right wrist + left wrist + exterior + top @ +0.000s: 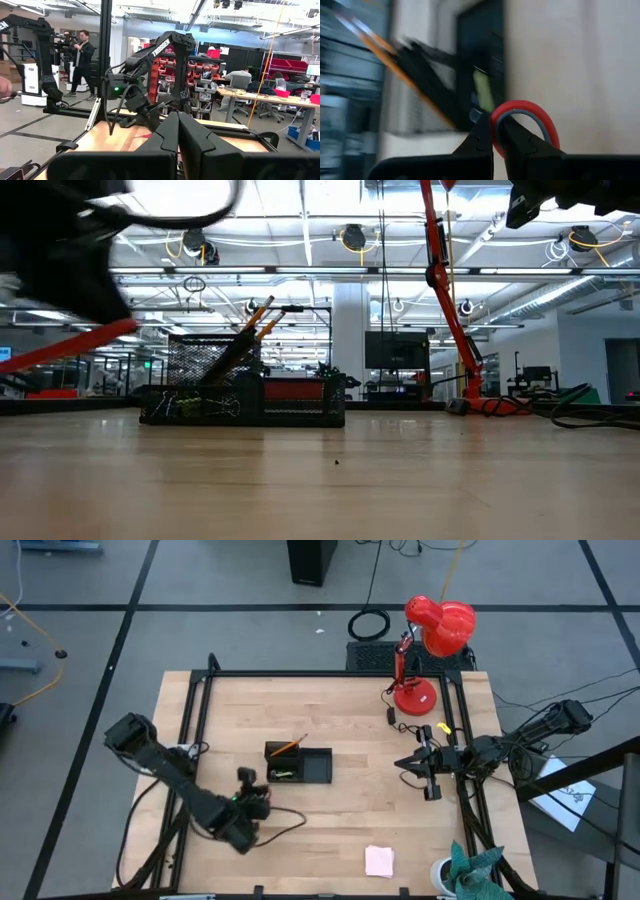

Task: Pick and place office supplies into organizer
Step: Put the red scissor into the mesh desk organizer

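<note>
The black organizer (315, 766) stands mid-table, with an orange pencil (290, 745) leaning out of its taller compartment and a yellow-green piece (482, 91) inside. My left gripper (247, 778) hovers just left of it, shut on the red-handled scissors (540, 120). In the low view the scissors show as a blurred red bar (70, 345) above the table, left of the organizer (240, 398). My right gripper (418, 766) waits shut at the table's right side, holding nothing. A pale pink note pad (379, 860) lies flat near the front edge. My left gripper pinches the rim of one red handle loop (496, 122) of the scissors between its two fingertips. The fingers slant downward toward the organizer. The rest of the loop sticks out beyond the fingers. The scissors are lifted clear of the table.
A red desk lamp (430, 640) stands at the far right corner. A black cable (285, 822) loops over the wood beside my left arm. A white cup with teal cloth (465, 872) sits at the near right corner. Bare wood lies between the organizer and the note pad.
</note>
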You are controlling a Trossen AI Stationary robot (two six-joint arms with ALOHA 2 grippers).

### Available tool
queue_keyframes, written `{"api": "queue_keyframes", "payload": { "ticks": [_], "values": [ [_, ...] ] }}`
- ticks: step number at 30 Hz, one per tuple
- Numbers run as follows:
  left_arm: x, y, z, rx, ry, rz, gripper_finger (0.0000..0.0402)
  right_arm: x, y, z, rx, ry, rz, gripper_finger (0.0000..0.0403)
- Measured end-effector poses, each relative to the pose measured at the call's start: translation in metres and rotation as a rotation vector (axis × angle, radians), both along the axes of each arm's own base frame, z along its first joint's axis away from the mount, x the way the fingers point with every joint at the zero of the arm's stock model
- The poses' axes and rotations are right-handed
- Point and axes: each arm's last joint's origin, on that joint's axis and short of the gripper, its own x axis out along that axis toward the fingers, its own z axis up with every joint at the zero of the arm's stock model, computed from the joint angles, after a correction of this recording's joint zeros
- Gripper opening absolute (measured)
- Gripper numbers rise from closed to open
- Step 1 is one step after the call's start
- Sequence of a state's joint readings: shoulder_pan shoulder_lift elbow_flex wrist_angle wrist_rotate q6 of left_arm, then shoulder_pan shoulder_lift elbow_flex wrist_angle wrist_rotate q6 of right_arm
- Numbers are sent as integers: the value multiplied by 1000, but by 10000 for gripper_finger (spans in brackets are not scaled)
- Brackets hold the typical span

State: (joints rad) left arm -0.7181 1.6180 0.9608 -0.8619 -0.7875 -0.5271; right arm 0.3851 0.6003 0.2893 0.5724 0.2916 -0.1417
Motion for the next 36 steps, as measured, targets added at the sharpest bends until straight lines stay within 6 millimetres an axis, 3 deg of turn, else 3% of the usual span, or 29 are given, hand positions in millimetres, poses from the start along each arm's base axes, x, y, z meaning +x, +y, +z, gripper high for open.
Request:
{"api": "queue_keyframes", "payload": {
  "ticks": [8,17,26,36],
  "values": [
    [42,37,34,451,-31,-19,10,0,0,0,-1,0,0,0],
    [68,51,74,683,26,-25,8,0,0,0,-12,-1,-2,0],
    [83,61,109,671,-153,146,9,0,0,-1,-22,4,-3,0],
    [89,64,115,651,-229,203,8,0,0,-1,-8,8,0,0]
  ]
}}
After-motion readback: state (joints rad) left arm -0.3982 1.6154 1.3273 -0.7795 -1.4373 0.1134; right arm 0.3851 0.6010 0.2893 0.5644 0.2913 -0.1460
